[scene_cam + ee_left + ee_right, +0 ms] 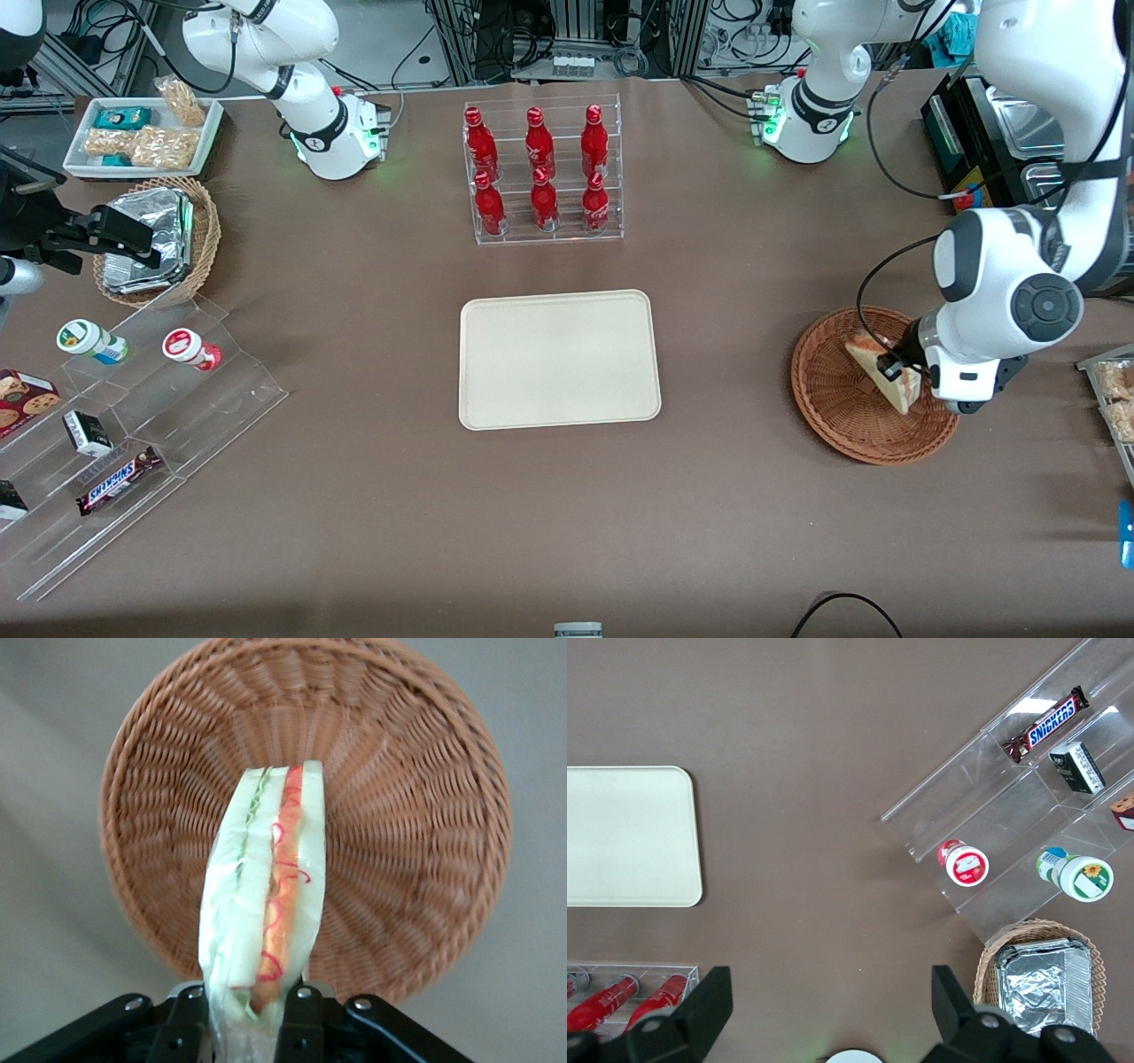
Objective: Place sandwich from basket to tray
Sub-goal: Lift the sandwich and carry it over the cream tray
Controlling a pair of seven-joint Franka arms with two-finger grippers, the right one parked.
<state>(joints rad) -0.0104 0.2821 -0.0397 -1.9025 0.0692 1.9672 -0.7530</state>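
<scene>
Sandwich (pixel 266 904), triangular wedge, pinched between the closed fingers (pixel 301 1028) of the left gripper (pixel 897 370), held just above the reddish-brown wicker basket (pixel 842 416), cream-beige tray (pixel 558 359) bare at table centre, well apart, rack of red bottles (pixel 542 168) farther from the front camera.

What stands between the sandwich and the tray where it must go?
Nothing visible does. The gripper is shut on the sandwich above the basket, and only bare table lies between the basket and the tray.
</scene>
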